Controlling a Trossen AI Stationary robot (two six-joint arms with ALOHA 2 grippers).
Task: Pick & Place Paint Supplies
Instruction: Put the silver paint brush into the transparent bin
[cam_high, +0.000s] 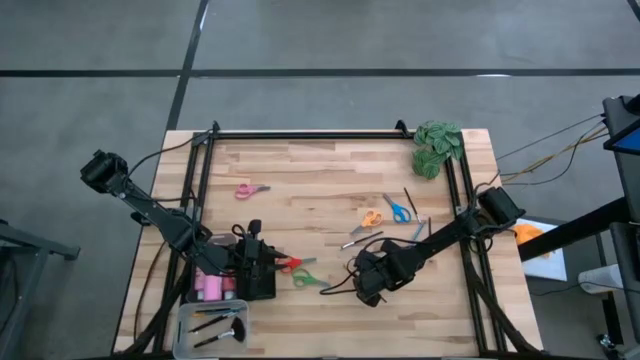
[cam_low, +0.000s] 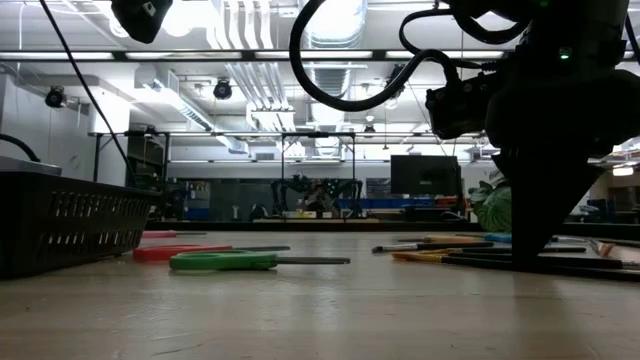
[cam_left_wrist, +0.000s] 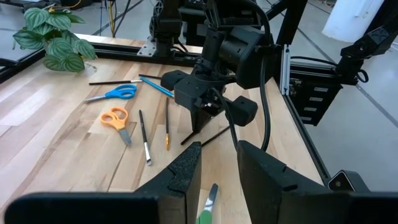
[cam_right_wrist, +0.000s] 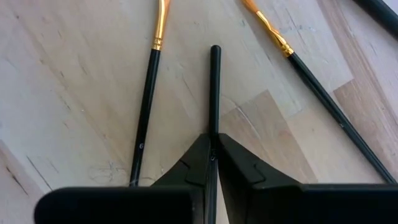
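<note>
- The right gripper (cam_right_wrist: 212, 155) is down at the wooden table (cam_high: 320, 170), toward its front right of centre, with its fingers pinched together on the thin dark brush (cam_right_wrist: 214, 93) that runs straight out between them.
- Two more dark-handled brushes with gold ferrules lie on the wood to either side of the held one: one brush (cam_right_wrist: 149, 93) close beside it, the other brush (cam_right_wrist: 317, 93) angled away from it.
- The left gripper (cam_left_wrist: 217, 171) hovers at the front left, beside the pink paint bottles (cam_high: 210, 288); its fingers stand partly apart with nothing between them, and the tip of the green scissors (cam_left_wrist: 208, 208) shows just below the gap.
- The red scissors (cam_high: 291, 264) and green scissors lie just beside each other, between the two grippers.
- The orange scissors (cam_left_wrist: 115, 119) and blue scissors (cam_left_wrist: 118, 94) rest farther back on the right side, with loose brushes nearby.
- The pink scissors (cam_high: 250, 189) sit alone toward the back left.
- A grey tray (cam_high: 185, 320) at the front left corner holds what look like a few brushes (the view from above is too coarse to be sure).
- A green leafy clump (cam_high: 437, 145) sits at the back right corner.
</note>
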